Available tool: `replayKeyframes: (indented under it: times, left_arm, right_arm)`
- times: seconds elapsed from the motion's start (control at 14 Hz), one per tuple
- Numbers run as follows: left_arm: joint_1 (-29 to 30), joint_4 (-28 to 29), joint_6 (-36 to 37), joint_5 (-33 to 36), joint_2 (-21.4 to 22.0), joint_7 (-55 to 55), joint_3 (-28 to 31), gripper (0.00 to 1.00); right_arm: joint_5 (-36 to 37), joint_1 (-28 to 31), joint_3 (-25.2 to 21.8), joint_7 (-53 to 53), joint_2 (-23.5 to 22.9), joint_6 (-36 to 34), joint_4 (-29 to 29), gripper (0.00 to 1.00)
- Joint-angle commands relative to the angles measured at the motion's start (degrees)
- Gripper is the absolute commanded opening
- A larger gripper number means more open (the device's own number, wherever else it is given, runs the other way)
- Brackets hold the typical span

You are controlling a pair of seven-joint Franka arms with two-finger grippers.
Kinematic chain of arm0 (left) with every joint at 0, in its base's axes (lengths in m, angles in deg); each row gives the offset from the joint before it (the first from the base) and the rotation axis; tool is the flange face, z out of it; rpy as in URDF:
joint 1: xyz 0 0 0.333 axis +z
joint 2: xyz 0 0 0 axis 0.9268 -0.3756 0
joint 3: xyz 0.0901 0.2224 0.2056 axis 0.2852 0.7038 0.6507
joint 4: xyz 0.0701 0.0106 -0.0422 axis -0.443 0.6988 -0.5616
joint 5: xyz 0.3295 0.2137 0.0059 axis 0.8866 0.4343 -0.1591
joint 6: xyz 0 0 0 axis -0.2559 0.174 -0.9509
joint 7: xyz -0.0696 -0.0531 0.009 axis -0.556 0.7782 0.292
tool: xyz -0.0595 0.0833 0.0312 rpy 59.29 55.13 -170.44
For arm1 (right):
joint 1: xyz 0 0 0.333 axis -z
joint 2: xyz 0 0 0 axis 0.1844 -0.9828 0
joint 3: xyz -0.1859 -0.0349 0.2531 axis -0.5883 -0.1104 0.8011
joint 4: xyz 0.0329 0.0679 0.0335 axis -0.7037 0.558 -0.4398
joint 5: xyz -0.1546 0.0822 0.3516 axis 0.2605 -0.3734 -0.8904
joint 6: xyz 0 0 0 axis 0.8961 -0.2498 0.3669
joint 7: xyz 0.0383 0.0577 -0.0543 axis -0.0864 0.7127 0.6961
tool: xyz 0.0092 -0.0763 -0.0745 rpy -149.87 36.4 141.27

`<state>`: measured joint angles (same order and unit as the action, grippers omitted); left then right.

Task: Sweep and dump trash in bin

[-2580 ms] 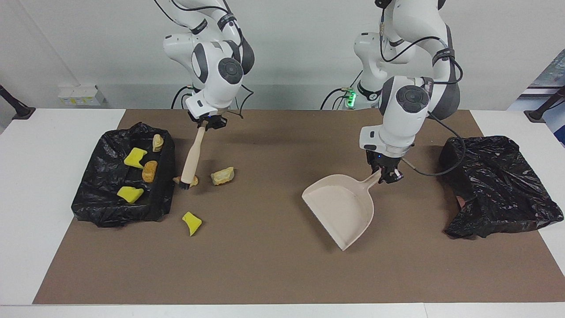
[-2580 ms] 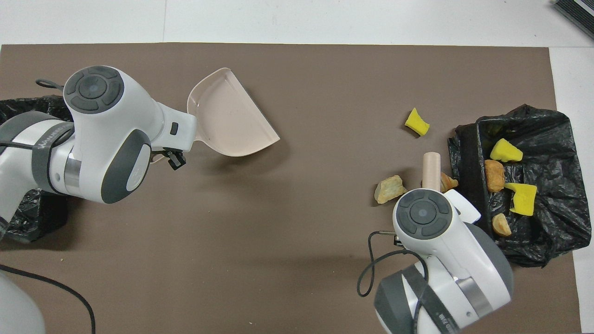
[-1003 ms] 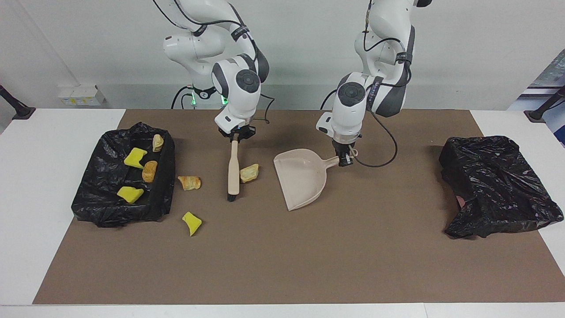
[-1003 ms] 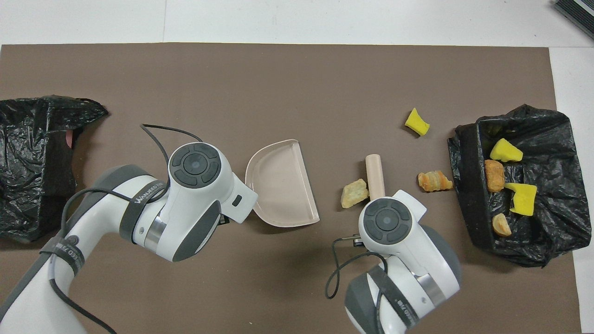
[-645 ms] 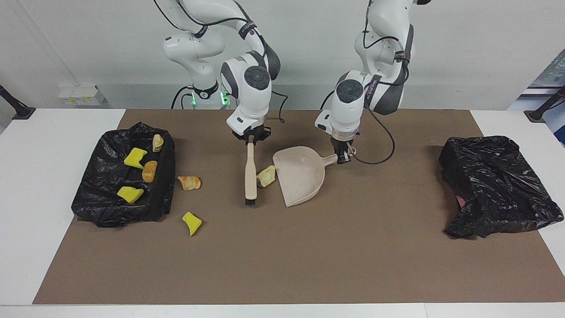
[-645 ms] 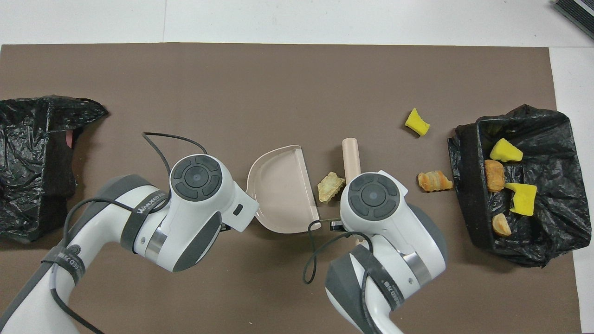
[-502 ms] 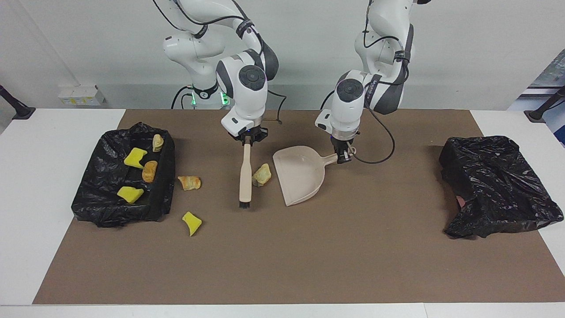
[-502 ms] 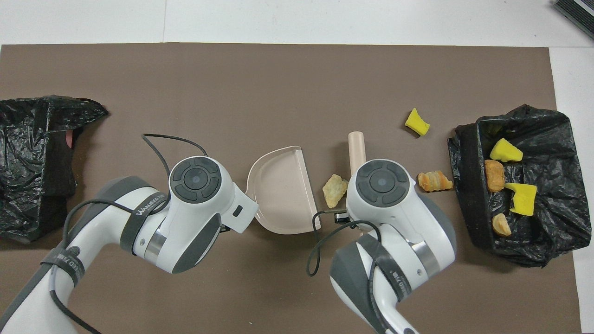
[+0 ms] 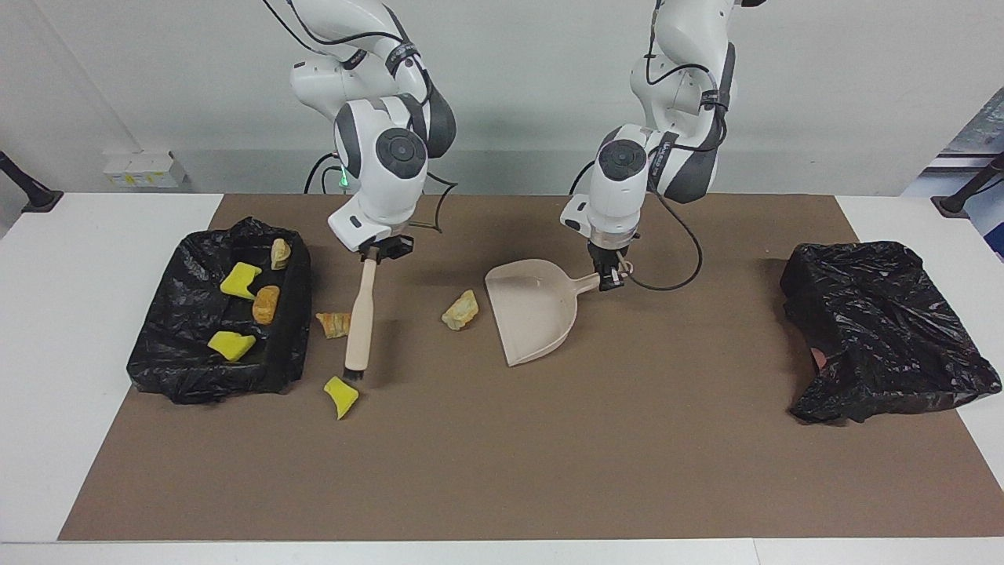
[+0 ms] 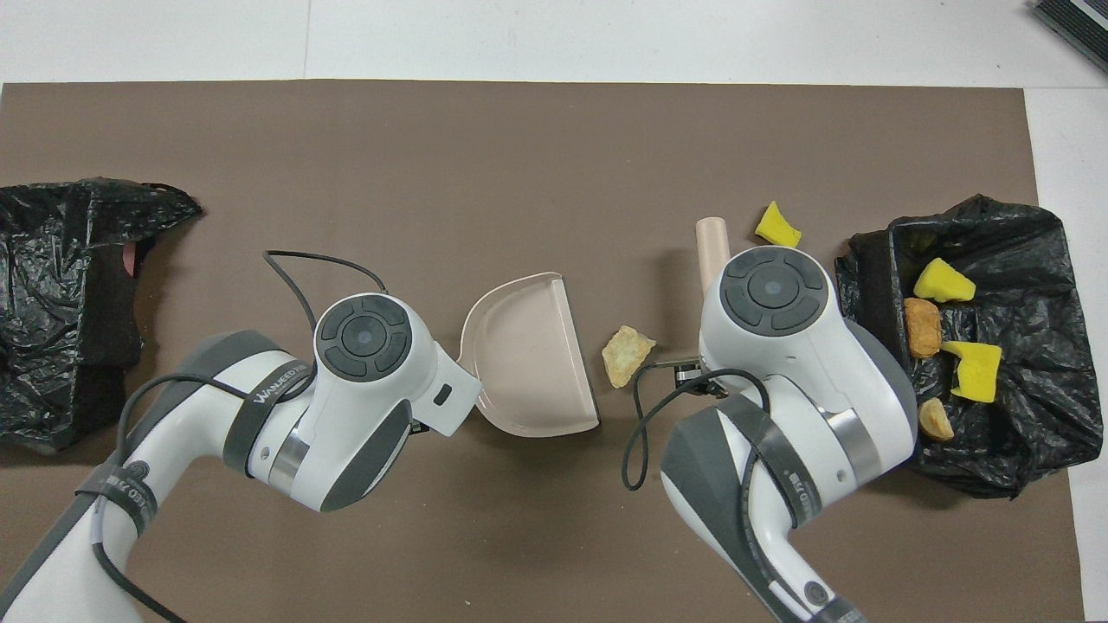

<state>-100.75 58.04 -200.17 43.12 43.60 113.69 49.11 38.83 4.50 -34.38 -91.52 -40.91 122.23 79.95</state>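
Observation:
My right gripper [image 9: 379, 253] is shut on the top of a beige brush [image 9: 360, 326]. Its black bristles [image 9: 352, 377] hang low beside a yellow foam wedge [image 9: 341, 396], also seen in the overhead view [image 10: 777, 226]. An orange crusty chunk [image 9: 333, 323] lies just beside the brush handle, toward the trash-filled bin. My left gripper [image 9: 609, 280] is shut on the handle of a beige dustpan [image 9: 533, 310] resting on the mat. A pale tan chunk [image 9: 460, 310] lies just outside the pan's mouth [image 10: 627, 353]. In the overhead view the right arm hides the orange chunk.
A black bag-lined bin [image 9: 169, 361] at the right arm's end holds several yellow and tan pieces [image 9: 238, 280]. A second black bag-lined bin [image 9: 886, 329] sits at the left arm's end. A brown mat [image 9: 502, 471] covers the table.
My right gripper has carried the brush away from the pale chunk, back toward the right arm's end, to the orange chunk and yellow wedge. The pale chunk is now by the pan's mouth. The dustpan has moved to the middle of the mat.

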Motion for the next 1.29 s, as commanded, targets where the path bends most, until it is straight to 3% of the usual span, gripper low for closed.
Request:
replayKeyframes:
  times: [0.0, 0.43, 0.93, 1.22]
  left_arm:
    - [-1.2, 2.4, -1.6, 0.0, 1.9, -0.2, 0.8, 0.0]
    - [-1.2, 2.4, -1.6, 0.0, 1.9, -0.8, 0.7, 0.0]
    - [-1.5, 2.4, -1.4, 0.0, 1.9, -3.7, 0.8, 0.0]
    - [-1.5, 2.4, -1.2, 0.0, 1.9, -3.7, 0.8, 0.0]
  right_arm:
    - [3.8, 2.6, 0.6, -2.0, 4.7, 0.0, 6.7, 0.0]
    - [8.1, 5.1, 0.7, 1.7, 11.1, 5.1, 17.3, 0.0]
    - [7.7, 6.2, 1.0, 7.3, 11.0, 8.9, 21.5, 0.0]
    - [-5.0, 5.2, 1.1, 7.9, 7.9, 12.3, 18.5, 0.0]
